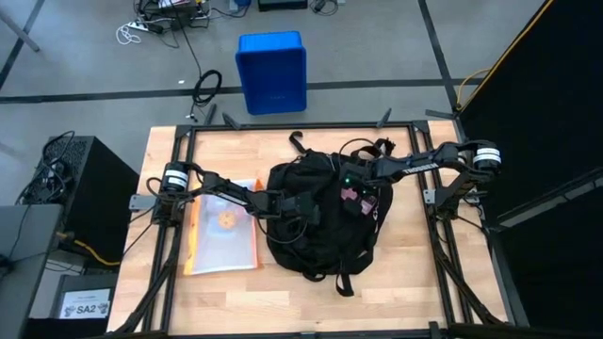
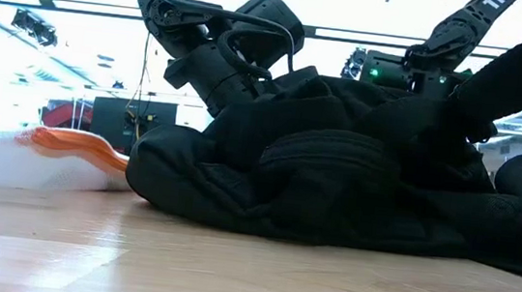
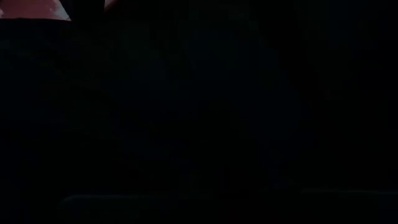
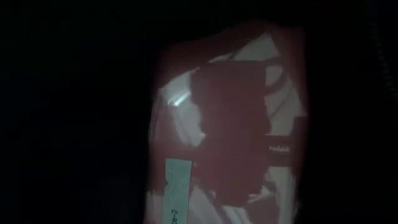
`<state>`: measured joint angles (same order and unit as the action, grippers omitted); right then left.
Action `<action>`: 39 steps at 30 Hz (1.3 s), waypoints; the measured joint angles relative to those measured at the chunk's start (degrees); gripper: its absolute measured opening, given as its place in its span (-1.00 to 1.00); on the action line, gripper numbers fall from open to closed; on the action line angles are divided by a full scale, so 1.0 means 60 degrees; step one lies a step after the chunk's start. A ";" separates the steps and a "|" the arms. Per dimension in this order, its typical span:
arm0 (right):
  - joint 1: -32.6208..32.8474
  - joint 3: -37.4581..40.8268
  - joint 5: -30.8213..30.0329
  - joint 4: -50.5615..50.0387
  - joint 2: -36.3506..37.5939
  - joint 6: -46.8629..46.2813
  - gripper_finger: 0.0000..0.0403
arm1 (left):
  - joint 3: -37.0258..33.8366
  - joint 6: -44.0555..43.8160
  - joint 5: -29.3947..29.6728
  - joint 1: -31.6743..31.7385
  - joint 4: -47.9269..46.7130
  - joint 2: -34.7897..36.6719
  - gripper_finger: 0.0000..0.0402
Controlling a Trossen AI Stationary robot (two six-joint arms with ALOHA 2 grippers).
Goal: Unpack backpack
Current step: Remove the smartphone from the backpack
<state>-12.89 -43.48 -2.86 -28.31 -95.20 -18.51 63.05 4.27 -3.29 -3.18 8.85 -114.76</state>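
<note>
A clear plastic pouch [image 1: 223, 237] with an orange edge lies flat on the left part of the wooden desk [image 1: 415, 282]. Just beside it, the left gripper [image 1: 300, 209] presses into the left side of the backpack [image 1: 316, 240], and its jaws are clenched tight. I cannot tell if they hold anything. The big black backpack lies slumped in the middle of the desk. The right gripper [image 1: 356, 198] pokes into the bag's upper right part, near something pink. I cannot tell how its jaws stand. A blue crate [image 1: 272, 72] sits on the floor past the desk.
</note>
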 joint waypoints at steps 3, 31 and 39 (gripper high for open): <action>-0.0065 0.0000 0.0045 -0.0052 0.0003 0.0036 0.60 | 0.0004 0.0000 -0.0004 0.0000 -0.0021 0.0000 -1.00; 0.0007 -0.1255 0.0243 -0.2016 0.0530 0.0460 0.57 | 0.0004 -0.0004 -0.0004 0.0000 -0.0104 0.0007 -1.00; 0.0219 -0.2148 -0.0078 -0.2977 0.0557 0.0639 -0.91 | 0.0004 -0.0010 -0.0004 0.0000 -0.0141 0.0007 -1.00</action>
<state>-11.58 -56.37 -3.33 -46.17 -91.85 -14.67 63.07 4.22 -3.31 -3.18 8.01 -114.72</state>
